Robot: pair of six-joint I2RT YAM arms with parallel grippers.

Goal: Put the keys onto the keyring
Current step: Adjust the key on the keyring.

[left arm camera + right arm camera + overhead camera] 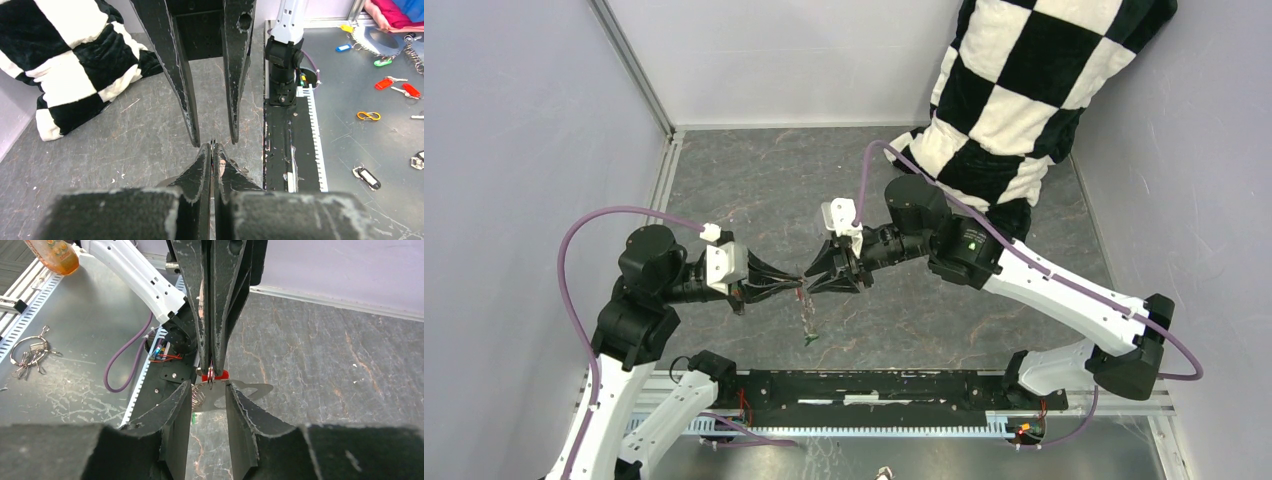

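Left fingers [223,300] pressed together, small red-headed metal key [221,375] and grey metal keyring [210,379] at their tips; which one is pinched, unclear. Right fingers [175,410] apart, flanking those tips. Green-headed key [810,340] lower, beneath the tips. Black-and-white checkered cushion [1024,90] beyond, on the dark surface [325,350].

Dark grey table [754,170], veined in paler grey. Black-and-white checked plush [1024,90] at the far right corner. Black left end effector [210,366] and black right end effector [208,386], both scuffed whitish along the edges. White and black arms [1064,295], purple cables [614,212]. Red-headed key [220,375]; green-headed key [809,340]. Pale lilac-grey walls [514,150].
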